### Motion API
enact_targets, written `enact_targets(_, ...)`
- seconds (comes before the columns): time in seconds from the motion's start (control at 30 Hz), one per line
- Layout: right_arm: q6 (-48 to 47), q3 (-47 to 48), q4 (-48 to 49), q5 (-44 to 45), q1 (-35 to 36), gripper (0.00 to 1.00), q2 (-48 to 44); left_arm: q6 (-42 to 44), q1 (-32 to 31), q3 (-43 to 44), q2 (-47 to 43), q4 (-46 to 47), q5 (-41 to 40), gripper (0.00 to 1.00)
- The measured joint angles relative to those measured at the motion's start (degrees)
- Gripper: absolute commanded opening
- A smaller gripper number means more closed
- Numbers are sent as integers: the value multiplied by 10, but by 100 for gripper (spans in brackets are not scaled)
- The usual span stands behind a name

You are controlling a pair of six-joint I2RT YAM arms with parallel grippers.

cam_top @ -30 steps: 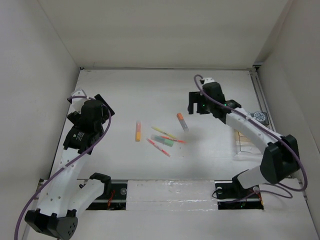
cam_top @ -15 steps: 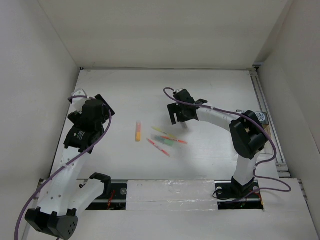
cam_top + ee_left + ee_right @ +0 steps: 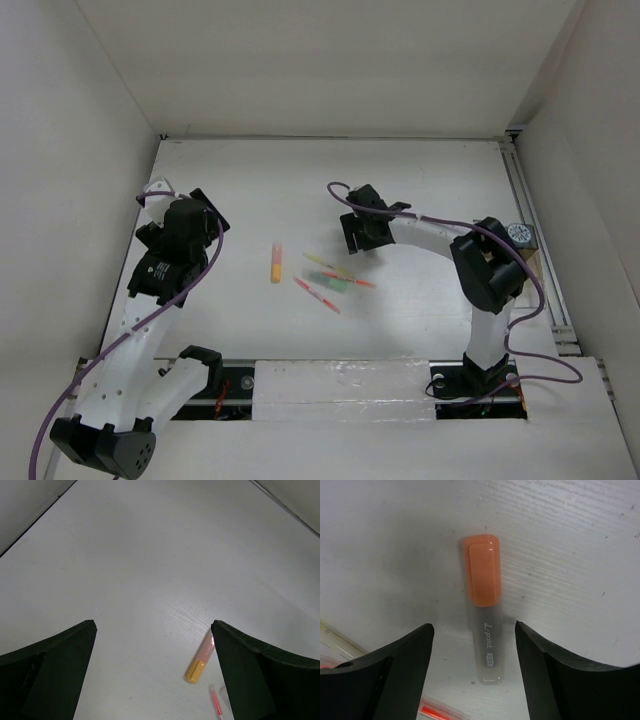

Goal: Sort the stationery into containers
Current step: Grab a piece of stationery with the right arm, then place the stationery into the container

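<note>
An orange-capped marker point(image 3: 484, 611) with a clear barrel lies flat on the white table. My right gripper point(image 3: 474, 626) is open and low over it, one finger on each side, not touching it. In the top view the right gripper point(image 3: 361, 234) hides this marker. A yellow-orange marker point(image 3: 275, 263) lies alone left of centre. A small heap of green and yellow markers and red-pink pens point(image 3: 331, 281) lies just below the right gripper. My left gripper point(image 3: 190, 222) is open and empty at the left. Its wrist view shows the yellow-orange marker point(image 3: 201, 659) and a red pen tip point(image 3: 217, 706). The tray is mostly hidden behind the right arm.
A blue-and-white roll point(image 3: 518, 234) sits at the right edge by a tan corner point(image 3: 531, 262). White walls enclose the table on three sides. A red pen point(image 3: 436, 713) lies close to the right gripper's left finger point(image 3: 405, 655).
My right arm swung left from the back right and came down over the orange-capped marker, jaws open around it. The left arm has not moved.
</note>
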Motion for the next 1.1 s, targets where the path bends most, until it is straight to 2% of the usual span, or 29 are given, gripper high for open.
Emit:
enact_targets(0.2, 6, -5, 2, 0, -4, 63, 10, 0, 0, 0, -2, 0, 0, 100)
enact_targets(0.3, 6, -5, 4, -5, -9, 45, 11, 0, 0, 0, -4, 0, 0, 100)
enact_targets(0.33, 6, -5, 5, -8, -12, 35, 12, 0, 0, 0, -5, 0, 1, 100)
enact_targets(0.37, 6, -5, 5, -11, -14, 10, 12, 0, 0, 0, -6, 0, 1, 100)
enact_targets(0.4, 5, -5, 6, -13, -15, 0, 12, 0, 0, 0, -7, 0, 2, 100)
enact_targets(0.7, 19, -42, 21, -30, -28, 0, -27, 0, 0, 0, -9, 0, 2, 100)
enact_targets(0.93, 62, -78, 9, 3, -79, 0, -223, 1, 0, 0, -13, 0, 2, 100)
enact_targets(1.03, 92, -104, 17, 29, -126, 0, -320, 1, 0, 0, -14, 0, 4, 100)
enact_targets(1.1, 119, -141, 17, 43, -182, 0, -384, 1, 0, 0, -14, 0, 5, 100)
